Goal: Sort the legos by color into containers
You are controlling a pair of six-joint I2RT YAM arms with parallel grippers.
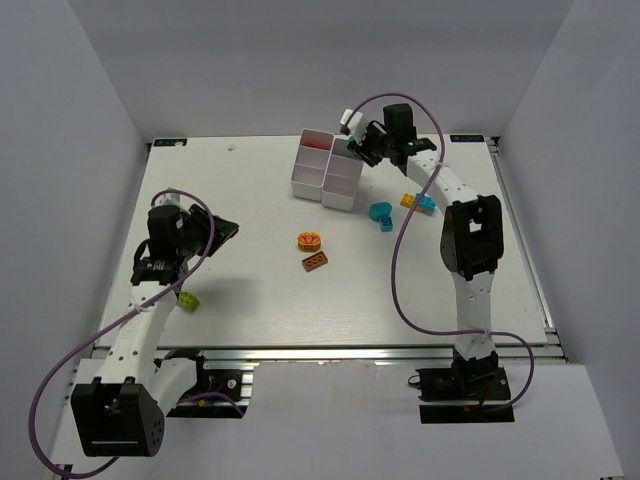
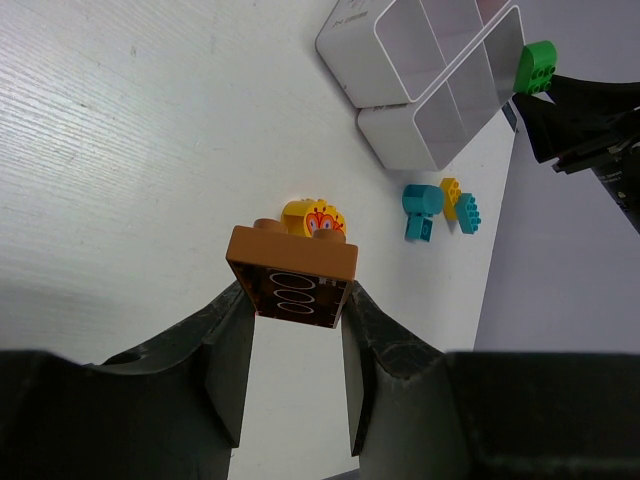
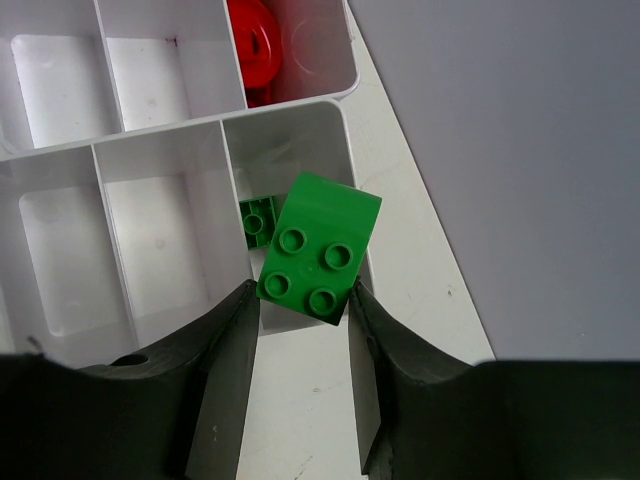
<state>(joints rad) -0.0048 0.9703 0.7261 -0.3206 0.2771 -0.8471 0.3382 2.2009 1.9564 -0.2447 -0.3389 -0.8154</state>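
Observation:
My left gripper (image 2: 297, 296) is shut on an orange-brown brick (image 2: 293, 272), held above the table with its hollow underside toward the camera. From above, that gripper (image 1: 222, 229) hangs over the table's left half. My right gripper (image 3: 300, 300) is shut on a green brick (image 3: 320, 250), studs up, over the corner cell of the white containers (image 3: 285, 108). Another green brick (image 3: 257, 220) lies in that cell and a red piece (image 3: 262, 50) in the one beside it. In the top view the right gripper (image 1: 362, 148) is at the containers' (image 1: 325, 168) right side.
Loose on the table are an orange round piece (image 1: 309, 240), a second orange-brown brick (image 1: 315, 262), a cyan piece (image 1: 381, 215) and a yellow-and-cyan stack (image 1: 418, 202). A lime brick (image 1: 187, 300) lies beside the left arm. Grey walls enclose the table.

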